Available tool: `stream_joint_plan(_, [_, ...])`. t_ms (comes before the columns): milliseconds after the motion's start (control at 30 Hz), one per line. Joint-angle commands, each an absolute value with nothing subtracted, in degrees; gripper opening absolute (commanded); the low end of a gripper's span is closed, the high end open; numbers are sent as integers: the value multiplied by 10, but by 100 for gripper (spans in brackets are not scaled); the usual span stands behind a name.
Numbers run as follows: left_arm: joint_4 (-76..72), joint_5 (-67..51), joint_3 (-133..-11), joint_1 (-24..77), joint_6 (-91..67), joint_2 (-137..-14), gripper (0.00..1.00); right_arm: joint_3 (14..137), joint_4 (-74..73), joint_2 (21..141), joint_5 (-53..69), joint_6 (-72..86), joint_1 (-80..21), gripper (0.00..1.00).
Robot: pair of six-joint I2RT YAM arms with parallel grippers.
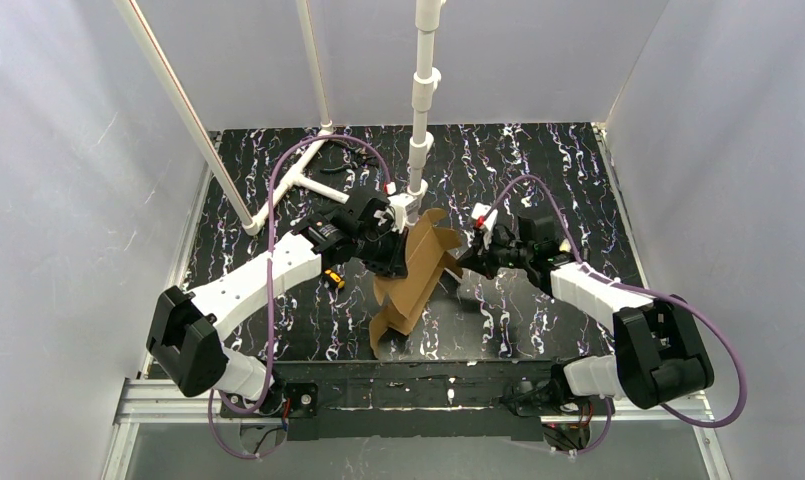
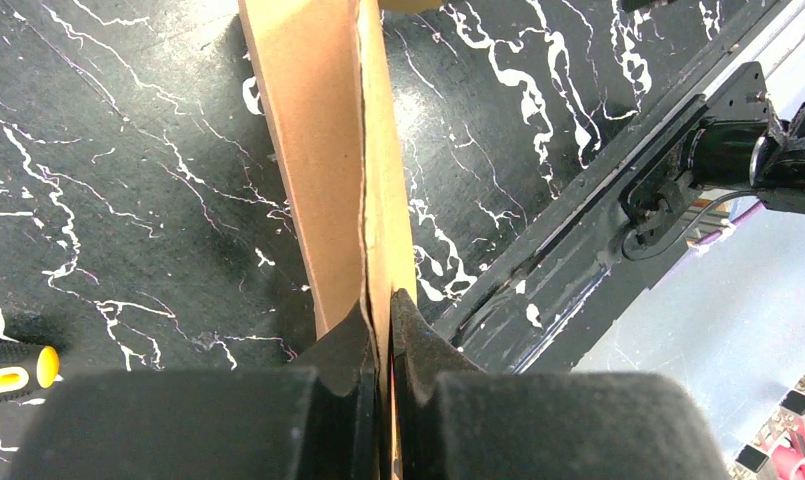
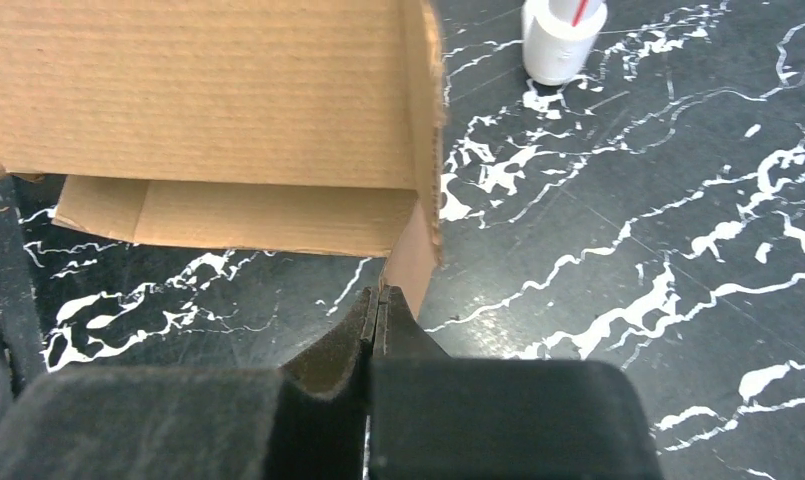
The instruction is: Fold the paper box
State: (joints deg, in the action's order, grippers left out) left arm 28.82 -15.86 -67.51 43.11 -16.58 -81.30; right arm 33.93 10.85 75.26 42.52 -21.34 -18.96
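Top external: paper box [image 1: 410,275], half-folded, raised over worktop [image 1: 538,320] middle, long axis far-to-near, flanked both sides. Left gripper [image 2: 390,300] clamps its left edge; right gripper [image 3: 380,295] pinches right flap corner.

We see the paper box [image 1: 413,275] in plain brown with fine corrugation ribbing, the worktop [image 1: 538,310] black with white and faint purple marble veins, the left claw [image 2: 383,320] and right claw [image 3: 378,310] matt black, the cables [image 1: 278,180] purple, the pipes [image 1: 423,90] white.
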Motion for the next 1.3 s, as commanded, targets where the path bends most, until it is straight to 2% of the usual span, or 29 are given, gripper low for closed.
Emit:
stream_joint_plan(0, [279, -153, -661, 434, -155, -803, 0, 339, 103, 759, 439, -196, -223, 1])
stream_joint_plan(67, [280, -162, -660, 434, -150, -806, 0, 345, 102, 772, 435, -200, -227, 4])
stream_joint_plan(133, [286, -169, -660, 435, -143, -809, 0, 352, 98, 784, 440, -207, -228, 13])
stream_joint_plan(367, [309, -171, -667, 434, -122, -813, 0, 379, 48, 789, 465, -258, -221, 31])
stream_joint_plan(533, [323, -168, -672, 435, -110, -817, 0, 395, 3, 781, 507, -299, -192, 35])
stream_joint_plan(767, [336, -167, -683, 434, -102, -828, 0, 446, -207, 788, 625, -494, -82, 44])
stream_joint_plan(833, [336, -168, -686, 435, -101, -834, 0, 434, -66, 816, 574, -367, -57, 47])
stream_joint_plan(900, [337, -165, -689, 435, -102, -837, 0, 406, 51, 830, 544, -322, -68, 60])
stream_joint_plan(967, [338, -156, -692, 435, -105, -839, 0, 410, 88, 852, 509, -327, -94, 70])
stream_joint_plan(1267, [332, -145, -696, 434, -112, -833, 0, 474, 115, 938, 520, -384, -146, 75])
